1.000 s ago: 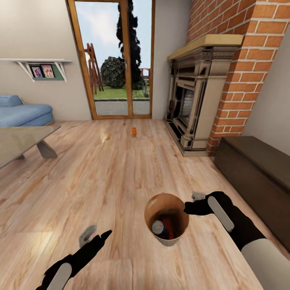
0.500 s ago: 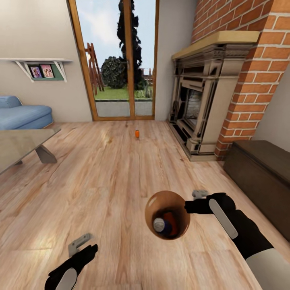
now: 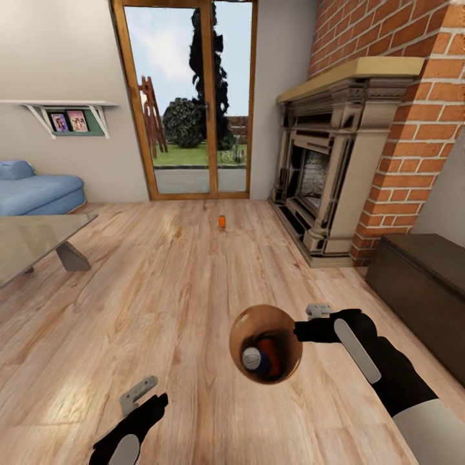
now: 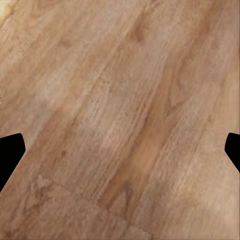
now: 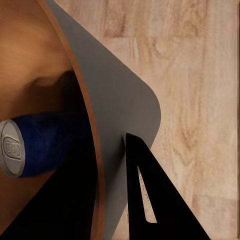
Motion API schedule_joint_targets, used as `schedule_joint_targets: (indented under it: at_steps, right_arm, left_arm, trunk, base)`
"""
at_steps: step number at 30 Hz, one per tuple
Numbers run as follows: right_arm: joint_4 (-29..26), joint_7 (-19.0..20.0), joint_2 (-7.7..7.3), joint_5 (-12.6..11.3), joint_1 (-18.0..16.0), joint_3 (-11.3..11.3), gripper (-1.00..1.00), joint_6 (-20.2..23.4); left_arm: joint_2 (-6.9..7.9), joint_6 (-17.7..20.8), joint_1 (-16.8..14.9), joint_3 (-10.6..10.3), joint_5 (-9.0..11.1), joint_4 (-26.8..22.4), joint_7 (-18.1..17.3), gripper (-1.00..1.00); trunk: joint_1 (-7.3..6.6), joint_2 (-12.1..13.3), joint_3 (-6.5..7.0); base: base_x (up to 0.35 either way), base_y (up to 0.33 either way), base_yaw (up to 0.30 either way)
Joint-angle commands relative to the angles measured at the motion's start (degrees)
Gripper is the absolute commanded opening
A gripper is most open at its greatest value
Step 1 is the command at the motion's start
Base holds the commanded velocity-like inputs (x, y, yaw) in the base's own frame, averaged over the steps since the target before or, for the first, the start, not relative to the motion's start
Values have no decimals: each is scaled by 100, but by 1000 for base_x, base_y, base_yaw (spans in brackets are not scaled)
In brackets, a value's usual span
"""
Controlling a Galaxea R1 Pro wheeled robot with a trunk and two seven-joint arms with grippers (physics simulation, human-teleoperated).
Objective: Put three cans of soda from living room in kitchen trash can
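— What does the bin look like?

— The tash can (image 3: 266, 342) is small, round and tapered, brown inside; the right wrist view shows its pale grey outer wall (image 5: 120, 115). It hangs above the wood floor (image 3: 161, 290) of the living room, with its rim clamped in the right gripper (image 3: 302, 332), one finger outside the wall and the other inside.

— Which way does it point?

— From the head view I look almost straight into its open mouth, so its long axis runs roughly toward the camera and the base is hidden.

— And inside?

— A dark blue can of soda (image 3: 254, 360) lies on its side against the wall, its silver top (image 5: 11, 148) facing the mouth. Beside it sits an orange can (image 3: 273, 359), touching or nearly touching; I cannot tell which way it lies.

— Any others?

— A third orange can (image 3: 222, 221) stands upright on the floor far ahead, in front of the glass doors (image 3: 190, 103).

— The left arm?

— The left gripper (image 3: 143, 397) hangs low over bare floor with its fingers spread wide; their black tips (image 4: 11, 152) show at the frame's edges in the left wrist view, holding nothing. A blue sofa (image 3: 35, 190) and a glass table (image 3: 32, 239) stand off to the left.
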Motion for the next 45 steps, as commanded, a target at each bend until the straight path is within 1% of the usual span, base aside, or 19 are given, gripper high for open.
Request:
schedule_joint_targets:
  at_steps: [1,4,9,11,17,19,20,21,25,28,36,45]
  right_arm:
    - [0,18,-7,-101,2,10,-100,0]
    - [1,22,-22,-101,5,29,-100,0]
    - [6,21,-36,-101,5,39,-100,-5]
    - [15,24,-36,-101,5,40,-100,-7]
    - [4,10,1,-93,5,46,-100,-3]
    - [-5,1,13,-92,5,50,-100,0]
    - [21,-12,24,-89,-1,45,-100,-5]
    - [24,-29,27,-86,-1,41,-100,-9]
    - [45,-354,33,-85,-3,8,-100,0]
    - [48,-418,32,-88,-3,33,-100,0]
    - [21,-429,-9,-84,0,6,-100,-19]
    - [11,-444,19,-88,-2,-13,-100,0]
  left_arm:
    - [-8,-140,-14,0,-6,120,-10,100]
    - [-18,-276,-32,-7,1,218,-24,100]
    - [2,-326,-38,2,9,331,-94,100]
    - [7,-332,-38,18,38,507,-109,100]
    - [-17,-335,-39,-10,24,600,-136,100]
    - [-12,-344,-38,-27,-9,740,-460,100]
    - [-12,-342,-38,-25,-9,749,-479,100]
    - [-12,-343,-38,-24,-10,750,-481,100]
    - [-12,-339,-39,-8,21,756,-491,100]
    - [-12,-336,-39,1,41,760,-499,100]
    - [-6,-330,-39,-5,38,762,-499,100]
    - [-11,-334,-39,-9,-1,855,-495,100]
  trunk:
    - [-3,1,23]
    - [-10,5,90]
    - [-23,12,201]
    - [-29,15,245]
    - [-29,15,245]
    - [-29,15,245]
    - [-29,15,245]
    - [-29,15,245]
    - [-29,15,245]
    - [-29,15,245]
    - [-29,15,245]
    - [-29,15,245]
  base:
    - [3,1,0]
    - [1,0,0]
    - [0,0,0]
    - [0,0,0]
    - [1,0,0]
    - [288,99,0]
    - [325,127,0]
    - [325,134,0]
    - [326,168,0]
    - [326,191,0]
    - [326,168,0]
    - [336,101,0]
